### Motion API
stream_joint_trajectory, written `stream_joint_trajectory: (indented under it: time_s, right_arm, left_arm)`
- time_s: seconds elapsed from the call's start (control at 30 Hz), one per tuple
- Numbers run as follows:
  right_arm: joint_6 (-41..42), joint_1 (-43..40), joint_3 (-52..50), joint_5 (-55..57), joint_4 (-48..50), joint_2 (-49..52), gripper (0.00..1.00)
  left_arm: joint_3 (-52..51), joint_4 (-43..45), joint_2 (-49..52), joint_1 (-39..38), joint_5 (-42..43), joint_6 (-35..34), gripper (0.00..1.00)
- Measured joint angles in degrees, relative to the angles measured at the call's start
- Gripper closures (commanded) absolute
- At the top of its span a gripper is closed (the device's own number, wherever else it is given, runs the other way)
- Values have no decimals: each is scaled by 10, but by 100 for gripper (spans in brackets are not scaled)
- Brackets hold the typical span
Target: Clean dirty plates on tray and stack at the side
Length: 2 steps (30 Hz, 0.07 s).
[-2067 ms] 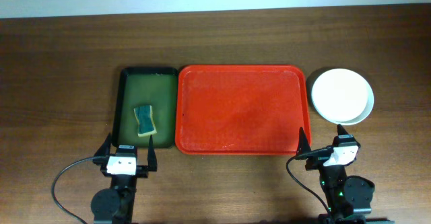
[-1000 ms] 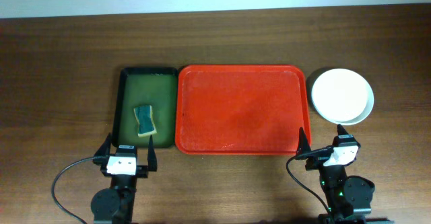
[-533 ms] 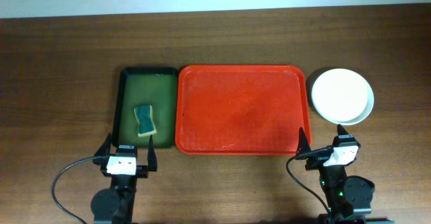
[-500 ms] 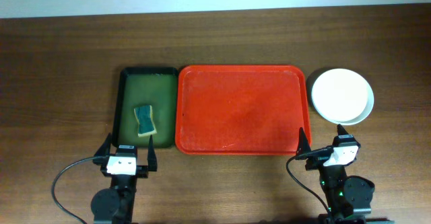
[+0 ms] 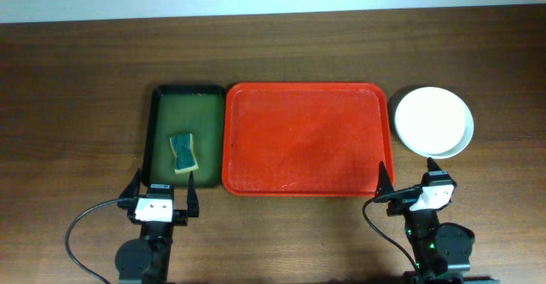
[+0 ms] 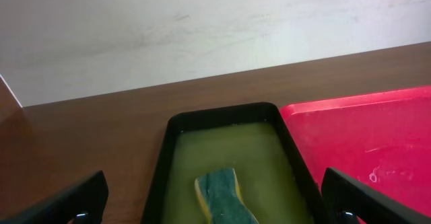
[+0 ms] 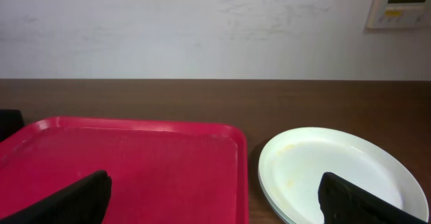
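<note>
Nothing is seen to have moved since the earlier frames. The plates (image 5: 432, 120), round, shallow and glossy, are stacked white uppermost just beside the right rim of the tray (image 5: 307, 139), a red, rounded-cornered plastic rectangle. Toward the front edge of the wooden table (image 5: 85, 79), the left gripper (image 5: 162, 190) and right gripper (image 5: 407, 176) are held spread wide.

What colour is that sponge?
The sponge is teal-green with a yellow edge; the left wrist view shows it best.
</note>
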Motion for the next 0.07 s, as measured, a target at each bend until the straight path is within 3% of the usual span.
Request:
stream_joint_trajectory:
  time_s: [0.07]
  right_arm:
    - [0,0,0,0,0,0,1]
  left_arm:
    - [0,0,0,0,0,0,1]
